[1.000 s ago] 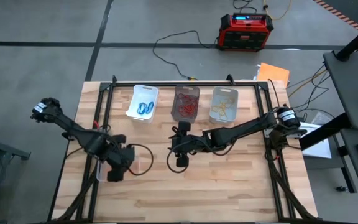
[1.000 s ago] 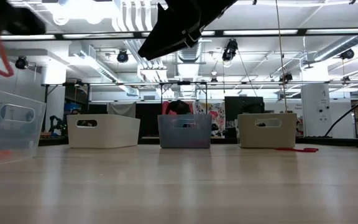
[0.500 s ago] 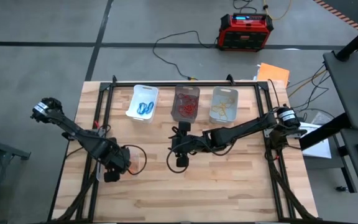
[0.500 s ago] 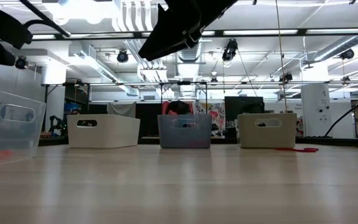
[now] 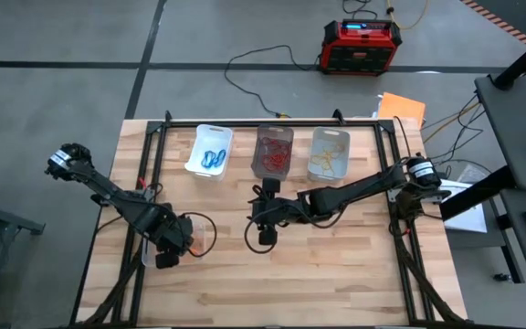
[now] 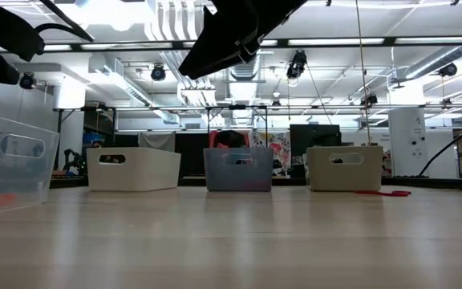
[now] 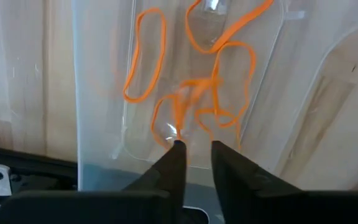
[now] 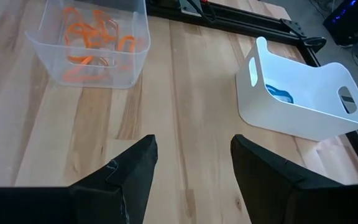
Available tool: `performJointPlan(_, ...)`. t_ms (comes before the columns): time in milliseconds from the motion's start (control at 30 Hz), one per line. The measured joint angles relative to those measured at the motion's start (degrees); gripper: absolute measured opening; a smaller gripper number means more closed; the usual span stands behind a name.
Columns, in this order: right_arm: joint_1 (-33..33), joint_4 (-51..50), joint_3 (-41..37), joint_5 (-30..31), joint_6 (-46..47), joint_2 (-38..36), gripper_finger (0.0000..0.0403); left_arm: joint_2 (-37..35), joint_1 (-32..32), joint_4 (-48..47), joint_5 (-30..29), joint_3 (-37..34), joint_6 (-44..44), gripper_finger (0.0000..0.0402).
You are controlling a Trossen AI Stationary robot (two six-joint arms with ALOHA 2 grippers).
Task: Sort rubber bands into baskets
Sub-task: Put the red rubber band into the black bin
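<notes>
My left gripper [image 7: 196, 146] points down into a clear basket [image 5: 197, 236] at the table's left. A narrow gap shows between its fingertips. Several orange rubber bands [image 7: 145, 62] lie on the basket's floor, and one blurred orange band [image 7: 188, 102] sits just below the tips. My right gripper [image 8: 194, 162] stands open above the bare middle of the table [image 5: 268, 235], holding nothing. At the far edge stand a white basket [image 5: 210, 151] with blue bands [image 8: 281, 94], a dark basket [image 5: 274, 153] with red bands and a clear basket [image 5: 330, 153] with pale bands. My left gripper comes from above, pointing down into the clear basket. The blurred orange band reaches up to one fingertip [image 7: 178, 144]. I cannot tell whether it touches that fingertip.
A black frame [image 5: 272, 122] runs along the table's far edge and sides. A red-and-black box [image 5: 362, 46] and cables lie on the floor beyond. A small red thing [image 6: 383, 193] lies on the table at the right in the low view.
My left gripper has come down over the clear basket and has rolled somewhat. The orange band that hung below it in the low view a second ago no longer shows there. My right arm has kept still.
</notes>
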Motion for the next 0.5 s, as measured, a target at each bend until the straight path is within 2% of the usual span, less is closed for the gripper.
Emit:
performJointPlan(200, 0.00, -0.76, 0.00, 0.00, -0.01, 0.00, 0.0201, 0.00, 0.00, 0.06, 0.00, 0.00, 0.78, 0.0115)
performJointPlan(333, 0.00, -4.20, -0.07, 0.05, 1.79, -0.56, 0.0201, 0.00, 0.00, 0.30, -0.14, 0.00, 1.45, 0.0135)
performJointPlan(433, 0.00, -8.61, -0.07, 0.36, 5.22, -2.25, 0.0201, 0.00, -0.02, 0.30, -3.57, 1.01, 2.66, 0.0138)
performJointPlan(500, 0.00, -12.62, -0.07, 0.44, 7.95, -3.39, 0.0201, 0.00, -0.02, 0.39, -7.95, 2.25, 4.06, 0.0139)
